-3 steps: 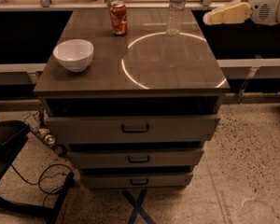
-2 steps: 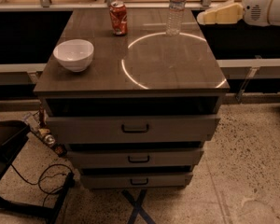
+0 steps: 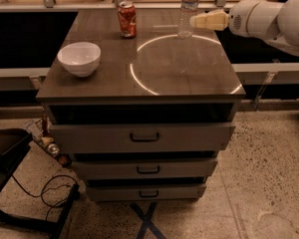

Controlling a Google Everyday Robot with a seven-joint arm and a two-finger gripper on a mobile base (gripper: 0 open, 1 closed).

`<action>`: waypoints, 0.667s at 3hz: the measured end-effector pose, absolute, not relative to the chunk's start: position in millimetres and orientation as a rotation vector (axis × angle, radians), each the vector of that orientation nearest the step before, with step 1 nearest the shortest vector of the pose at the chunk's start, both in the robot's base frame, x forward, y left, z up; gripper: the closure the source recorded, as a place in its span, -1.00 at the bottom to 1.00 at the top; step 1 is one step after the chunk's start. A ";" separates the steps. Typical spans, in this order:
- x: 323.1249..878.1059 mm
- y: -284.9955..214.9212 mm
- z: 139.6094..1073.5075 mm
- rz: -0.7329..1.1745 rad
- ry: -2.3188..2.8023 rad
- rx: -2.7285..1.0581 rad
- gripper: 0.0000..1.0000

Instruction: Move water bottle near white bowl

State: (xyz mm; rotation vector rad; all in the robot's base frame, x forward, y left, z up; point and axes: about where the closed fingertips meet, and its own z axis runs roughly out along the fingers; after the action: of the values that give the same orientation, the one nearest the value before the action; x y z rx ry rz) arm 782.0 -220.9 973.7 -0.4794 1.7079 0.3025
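The water bottle point(image 3: 189, 10) is a tall clear ribbed bottle standing upright at the back right of the dark cabinet top point(image 3: 179, 78). The white bowl point(image 3: 79, 58) sits near the left edge of the same top, well apart from the bottle. My gripper point(image 3: 194, 21) comes in from the right on a white arm point(image 3: 269, 19). Its cream tip is level with the bottle's lower half, right beside the bottle's right side.
A red soda can point(image 3: 127, 19) stands at the back, between bowl and bottle. A bright ring of light lies on the top's right half. The cabinet has three drawers point(image 3: 144, 137) below. A black chair point(image 3: 5, 153) and cables are on the floor at left.
My gripper and arm have moved left, from off the cabinet's right side to right beside the bottle. Bottle, can and bowl have not moved.
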 end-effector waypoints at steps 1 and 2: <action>810.0 -223.4 953.4 0.326 1.672 -0.435 -1.00; 842.5 -223.6 929.7 0.350 1.636 -0.464 -1.00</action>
State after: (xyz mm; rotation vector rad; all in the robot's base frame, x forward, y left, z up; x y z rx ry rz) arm 842.5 -223.6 929.7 -0.4639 1.6364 0.3500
